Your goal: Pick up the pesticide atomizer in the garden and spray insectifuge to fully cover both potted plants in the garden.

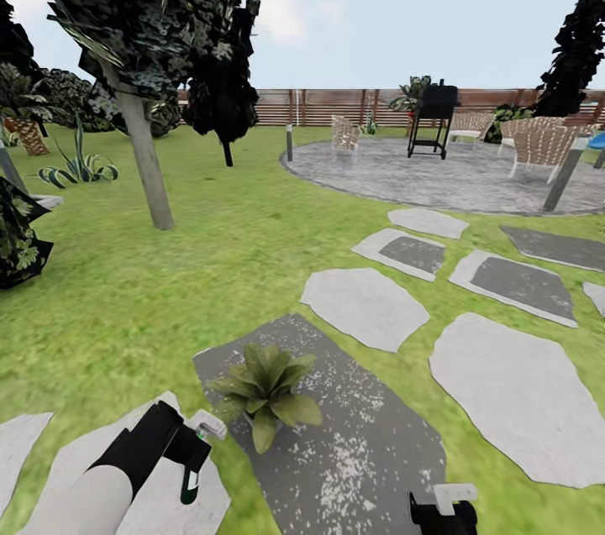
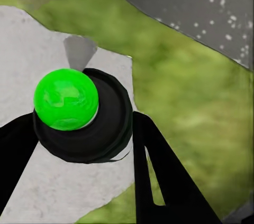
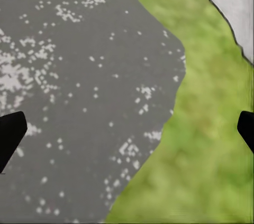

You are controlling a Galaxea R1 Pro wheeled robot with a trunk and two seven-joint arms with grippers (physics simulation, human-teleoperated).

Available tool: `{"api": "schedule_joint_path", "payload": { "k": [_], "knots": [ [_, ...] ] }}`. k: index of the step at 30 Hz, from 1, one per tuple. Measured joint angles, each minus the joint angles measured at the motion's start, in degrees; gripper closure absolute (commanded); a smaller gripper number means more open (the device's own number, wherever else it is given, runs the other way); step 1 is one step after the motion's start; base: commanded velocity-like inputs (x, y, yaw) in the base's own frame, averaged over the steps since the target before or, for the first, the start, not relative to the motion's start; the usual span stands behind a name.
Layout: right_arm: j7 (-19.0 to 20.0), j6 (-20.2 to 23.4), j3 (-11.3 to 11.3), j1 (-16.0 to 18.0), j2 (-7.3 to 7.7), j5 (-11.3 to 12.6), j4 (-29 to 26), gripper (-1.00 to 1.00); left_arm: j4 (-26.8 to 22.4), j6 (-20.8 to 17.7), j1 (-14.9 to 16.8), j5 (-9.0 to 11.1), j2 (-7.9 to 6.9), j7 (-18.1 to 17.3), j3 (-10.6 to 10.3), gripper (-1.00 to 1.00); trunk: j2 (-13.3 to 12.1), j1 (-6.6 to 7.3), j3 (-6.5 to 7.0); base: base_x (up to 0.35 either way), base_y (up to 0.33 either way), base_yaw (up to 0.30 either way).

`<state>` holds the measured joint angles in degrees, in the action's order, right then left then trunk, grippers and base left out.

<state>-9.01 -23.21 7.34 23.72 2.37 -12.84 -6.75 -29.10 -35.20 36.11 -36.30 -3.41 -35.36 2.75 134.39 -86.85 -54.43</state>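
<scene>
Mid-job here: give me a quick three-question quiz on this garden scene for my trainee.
1. True or false: the right gripper is shut on the potted plant.
2. The potted plant stands on: A) the lawn, B) the dark speckled slab, C) the round patio.
3. Fill in: the left gripper holds the pesticide atomizer, whose round top is ____.

Key: 1 false, its jaws stand wide apart and hold nothing; 2 B; 3 green.

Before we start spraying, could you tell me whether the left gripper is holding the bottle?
Yes, the left gripper has its fingers closed around the dark, green-topped bottle.
</scene>
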Motion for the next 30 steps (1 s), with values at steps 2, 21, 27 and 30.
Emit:
{"api": "schedule_joint_path", "payload": {
  "k": [2,21,27,30],
  "knots": [
    [0.00,0.00,0.04,-0.06,0.01,0.00,0.00,-1.00,-0.04,0.01,0.00,-0.10,0.16,0.00,-0.10,1.00,0.00,0.00,0.00,0.000,-0.274,0.000],
    [0.02,0.02,-0.03,-0.09,-0.16,0.00,-0.02,-1.00,0.04,-0.80,-0.01,-0.26,0.12,0.05,-0.03,1.00,0.00,0.00,0.00,-0.062,-0.173,0.132],
    [0.02,0.02,-0.04,-0.09,-0.15,0.00,0.00,-1.00,0.69,-2.79,-0.02,-1.99,1.67,0.38,-0.32,1.00,0.00,0.00,0.00,-0.001,-0.001,0.056],
    [0.02,0.02,-0.04,-0.11,-0.15,0.00,-0.01,-1.00,0.71,-4.59,-0.02,-3.48,3.42,3.09,-0.29,1.00,0.00,0.00,0.00,0.000,0.000,0.002]
  ]
}}
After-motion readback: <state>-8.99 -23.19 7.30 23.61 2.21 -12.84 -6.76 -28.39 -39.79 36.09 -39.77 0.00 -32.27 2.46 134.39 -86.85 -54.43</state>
